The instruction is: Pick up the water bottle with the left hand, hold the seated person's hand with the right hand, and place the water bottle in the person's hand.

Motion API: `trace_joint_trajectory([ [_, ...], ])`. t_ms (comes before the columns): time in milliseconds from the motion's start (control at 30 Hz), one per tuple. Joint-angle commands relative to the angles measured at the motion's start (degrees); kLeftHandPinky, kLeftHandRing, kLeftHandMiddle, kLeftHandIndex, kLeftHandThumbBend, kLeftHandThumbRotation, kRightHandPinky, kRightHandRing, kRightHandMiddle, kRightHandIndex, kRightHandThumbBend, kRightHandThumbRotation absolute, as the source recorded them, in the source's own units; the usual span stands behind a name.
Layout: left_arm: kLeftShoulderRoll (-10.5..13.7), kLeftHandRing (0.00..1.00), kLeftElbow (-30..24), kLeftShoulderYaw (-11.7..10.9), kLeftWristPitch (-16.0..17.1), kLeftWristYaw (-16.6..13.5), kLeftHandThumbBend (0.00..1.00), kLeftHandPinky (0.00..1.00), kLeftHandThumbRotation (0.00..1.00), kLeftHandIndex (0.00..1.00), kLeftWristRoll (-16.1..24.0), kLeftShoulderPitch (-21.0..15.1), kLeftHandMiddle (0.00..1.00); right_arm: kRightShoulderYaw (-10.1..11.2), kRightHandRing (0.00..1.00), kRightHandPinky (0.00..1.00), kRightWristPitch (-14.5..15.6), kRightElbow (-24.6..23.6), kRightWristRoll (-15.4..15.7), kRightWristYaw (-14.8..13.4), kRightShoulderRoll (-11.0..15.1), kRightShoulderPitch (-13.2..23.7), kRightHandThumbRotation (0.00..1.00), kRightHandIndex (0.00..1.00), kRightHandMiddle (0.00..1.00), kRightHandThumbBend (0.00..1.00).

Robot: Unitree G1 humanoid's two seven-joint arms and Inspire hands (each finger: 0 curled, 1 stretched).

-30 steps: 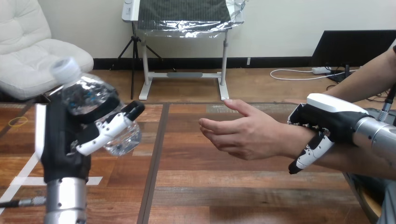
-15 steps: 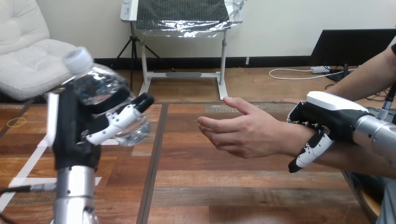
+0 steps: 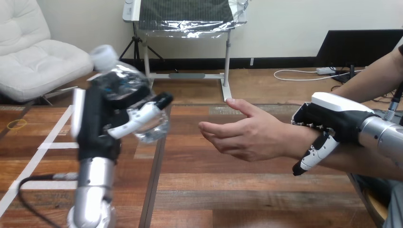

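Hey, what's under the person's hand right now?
Wooden table shows below the person's hand. The right hand curls round the wrist, fingers reaching underneath. The bottle is apart, in the left hand. The table patch the person's hand covers cannot be seen.

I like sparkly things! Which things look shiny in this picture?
Head view: light glints on the clear water bottle in the left hand; head view: the silver left forearm gleams; head view: the right hand has a bright white shell on top.

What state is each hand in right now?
Left hand: closed around the water bottle.
Right hand: closed around the person's wrist.
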State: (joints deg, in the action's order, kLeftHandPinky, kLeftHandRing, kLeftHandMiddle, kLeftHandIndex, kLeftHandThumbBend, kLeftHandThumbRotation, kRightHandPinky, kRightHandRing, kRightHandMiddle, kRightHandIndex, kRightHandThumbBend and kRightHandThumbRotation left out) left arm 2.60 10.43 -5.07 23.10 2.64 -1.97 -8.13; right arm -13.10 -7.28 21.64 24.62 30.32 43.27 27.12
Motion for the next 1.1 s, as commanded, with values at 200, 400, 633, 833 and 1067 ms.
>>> trace_joint_trajectory([
  [200,-1.5,0.3,7.7,1.6,2.8,0.7,0.62,0.25,0.0,0.38,0.1,-10.1,0.36,1.6,0.27,0.22,1.1,-1.2,-0.8,0.0,0.2,0.9,0.0,0.36,0.34,0.88],
  [400,-1.6,0.32,13.6,1.7,4.6,1.1,0.62,0.27,0.0,0.39,0.3,-13.3,0.37,1.6,0.27,0.22,1.2,-1.9,-0.9,0.1,0.1,0.7,0.0,0.36,0.34,0.87],
  [633,-1.4,0.34,20.6,1.9,7.1,0.7,0.64,0.29,0.0,0.4,1.1,-16.7,0.39,1.8,0.27,0.21,1.3,-2.4,-1.5,0.1,-0.3,0.5,0.0,0.36,0.34,0.87],
  [833,-1.6,0.35,26.0,1.8,8.5,1.1,0.65,0.3,0.0,0.41,0.8,-19.5,0.4,1.6,0.26,0.21,2.1,-3.7,-1.6,0.3,-0.3,0.2,0.0,0.36,0.34,0.87],
  [1067,-1.8,0.36,31.1,1.9,10.0,1.3,0.65,0.31,0.0,0.42,0.8,-22.3,0.41,1.4,0.26,0.21,3.1,-5.1,-1.3,0.6,-0.2,0.1,0.0,0.36,0.34,0.87],
])
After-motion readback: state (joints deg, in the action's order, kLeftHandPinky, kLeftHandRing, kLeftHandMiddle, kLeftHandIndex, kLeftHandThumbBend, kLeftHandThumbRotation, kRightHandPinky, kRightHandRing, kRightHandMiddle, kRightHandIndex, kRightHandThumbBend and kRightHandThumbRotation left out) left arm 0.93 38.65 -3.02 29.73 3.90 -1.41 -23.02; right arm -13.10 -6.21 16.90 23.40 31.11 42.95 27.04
